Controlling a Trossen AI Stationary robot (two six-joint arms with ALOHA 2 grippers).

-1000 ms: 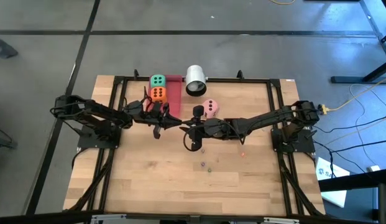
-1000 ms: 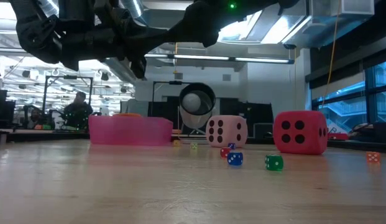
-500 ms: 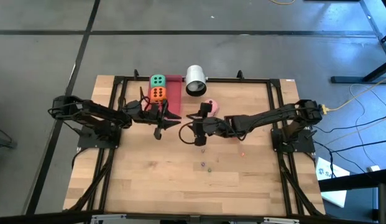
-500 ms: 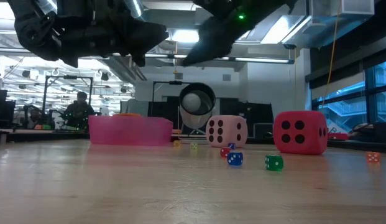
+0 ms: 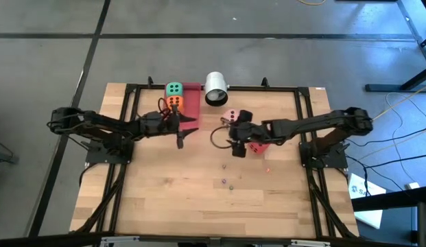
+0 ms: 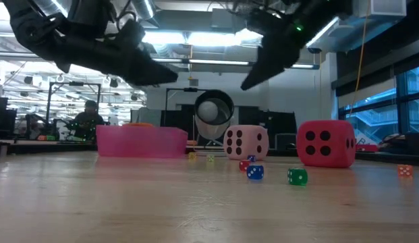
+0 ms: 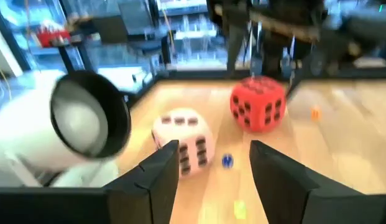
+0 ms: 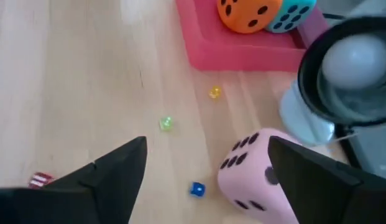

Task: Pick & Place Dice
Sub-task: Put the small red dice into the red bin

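From overhead, two dark robot arms meet over a pale wooden counter: the left gripper hangs just beside a shallow pink plastic tray that already holds a soft green die and a soft orange die, while the right gripper hovers close by a soft pink die and a soft red die, both loose on the boards near a white cylinder with a dark rim. At counter height, the pink die and red die sit apart with tiny coloured dice scattered in front, the tray off to one side and both arms raised above. Past the left arm's fingers, its jaws stand apart and empty, framing the pink die and red die beyond. The right wrist camera shows its own jaws spread wide with nothing between them, the pink die lying close under one finger. Two large dice are placed and two remain; the work appears to be between picks, and the next move likely calls for the right gripper to drop squarely over the pink die and close on it.
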